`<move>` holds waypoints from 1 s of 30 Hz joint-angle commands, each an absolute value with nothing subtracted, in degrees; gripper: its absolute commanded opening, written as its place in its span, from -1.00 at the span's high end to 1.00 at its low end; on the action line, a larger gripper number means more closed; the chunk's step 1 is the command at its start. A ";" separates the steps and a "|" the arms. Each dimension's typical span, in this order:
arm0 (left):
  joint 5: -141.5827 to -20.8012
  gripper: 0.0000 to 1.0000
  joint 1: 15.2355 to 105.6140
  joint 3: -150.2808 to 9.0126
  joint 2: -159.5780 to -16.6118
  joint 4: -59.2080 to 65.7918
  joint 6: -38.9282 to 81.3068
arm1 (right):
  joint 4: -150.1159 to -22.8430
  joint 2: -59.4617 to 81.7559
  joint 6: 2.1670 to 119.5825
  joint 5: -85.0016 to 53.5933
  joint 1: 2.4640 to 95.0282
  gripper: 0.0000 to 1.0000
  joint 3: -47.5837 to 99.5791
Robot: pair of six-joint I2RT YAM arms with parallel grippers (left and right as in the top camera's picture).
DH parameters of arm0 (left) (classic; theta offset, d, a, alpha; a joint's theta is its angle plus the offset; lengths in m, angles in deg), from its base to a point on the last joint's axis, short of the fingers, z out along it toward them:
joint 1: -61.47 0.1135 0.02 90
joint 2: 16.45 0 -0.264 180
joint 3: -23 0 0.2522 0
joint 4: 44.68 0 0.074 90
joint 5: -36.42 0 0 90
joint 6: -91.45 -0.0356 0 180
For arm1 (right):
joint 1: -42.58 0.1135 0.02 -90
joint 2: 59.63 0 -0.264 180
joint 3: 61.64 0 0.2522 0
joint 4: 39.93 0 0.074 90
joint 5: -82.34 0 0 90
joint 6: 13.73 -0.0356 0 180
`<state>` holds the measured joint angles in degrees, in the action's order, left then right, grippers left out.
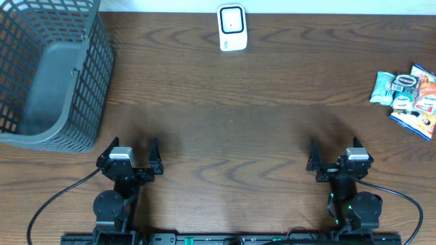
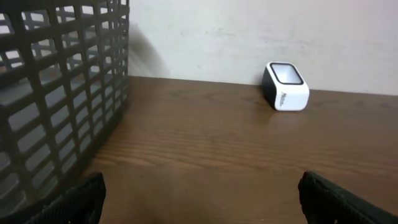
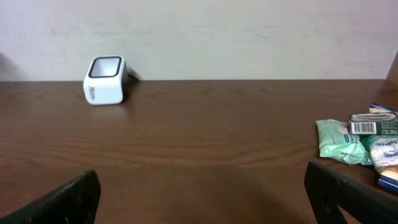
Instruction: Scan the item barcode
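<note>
A small white barcode scanner (image 1: pixel 231 27) with a light, dark-framed window stands at the table's far edge; it also shows as the scanner (image 2: pixel 285 86) and the scanner (image 3: pixel 105 80) in the wrist views. A pile of snack packets (image 1: pixel 407 98) lies at the far right, seen as packets (image 3: pixel 359 144) in the right wrist view, one with a barcode label facing up. My left gripper (image 1: pixel 132 151) sits open near the front left, nothing between its fingers (image 2: pixel 84 199). On the front right my right gripper (image 1: pixel 337 156) is open and empty too, fingers (image 3: pixel 345 193) spread wide.
A dark grey plastic basket (image 1: pixel 51 71) fills the back left corner, its mesh wall (image 2: pixel 59 93) close on the left gripper's left. Cables curve from both grippers out to the front edge. The table is brown wood.
</note>
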<state>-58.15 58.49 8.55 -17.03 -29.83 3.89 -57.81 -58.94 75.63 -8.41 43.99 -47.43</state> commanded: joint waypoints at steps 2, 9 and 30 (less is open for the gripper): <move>-58.85 -0.95 58.91 9.01 -16.50 -27.12 1.24 | -58.05 -59.31 75.45 -8.20 44.04 -0.99 -47.56; -57.28 -0.95 58.91 9.01 -16.52 -27.01 1.27 | -58.03 -59.31 75.48 -8.20 44.04 -0.99 -47.56; -56.93 -0.96 58.88 9.01 -16.52 -27.06 1.27 | -58.03 -59.31 75.48 -8.20 44.04 -0.99 -47.56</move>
<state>-57.24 58.64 8.47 -17.03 -29.68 2.45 -57.79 -58.94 75.63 -8.41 43.99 -47.43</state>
